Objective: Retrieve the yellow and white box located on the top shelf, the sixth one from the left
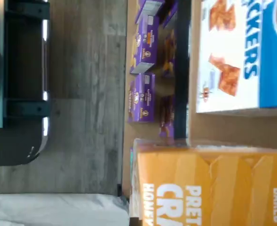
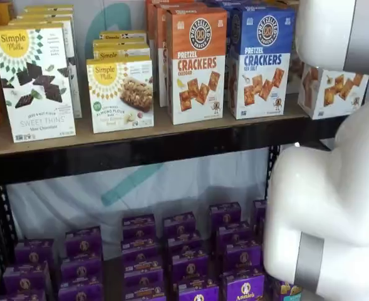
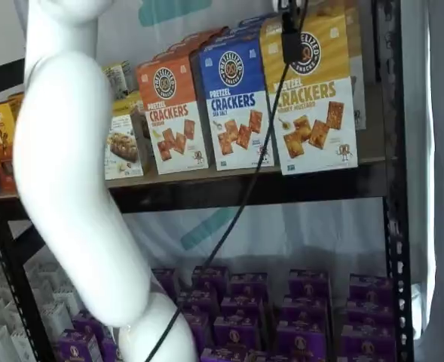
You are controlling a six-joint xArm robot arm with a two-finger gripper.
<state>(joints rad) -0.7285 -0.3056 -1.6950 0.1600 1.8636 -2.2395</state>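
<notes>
Wrist view: the camera looks down past the front of the top shelf (image 1: 192, 125). The yellow and white box (image 1: 213, 186) fills the near corner, directly below the end effector; only its yellow upper part shows. The blue-topped carton (image 1: 244, 54) stands beside it, with a bare strip of board between them. Small purple boxes (image 1: 143, 70) lie far beneath on the lower level. No fingers appear.

Shelf view: the white arm (image 2: 331, 188) covers the right side. The yellow and white box (image 2: 331, 91) is cut to a lower white corner behind it. The cartons stand upright, faces forward at the board's front edge, which likely leaves their tops free for grasping.

Shelf view: the yellow and white box (image 3: 312, 90) stands last in the row on the top shelf (image 3: 244, 185). A dark piece with a cable (image 3: 291, 34) hangs before its top; whether this is a finger cannot be made out. The end effector is closed down fully, and no box appears gripped.
</notes>
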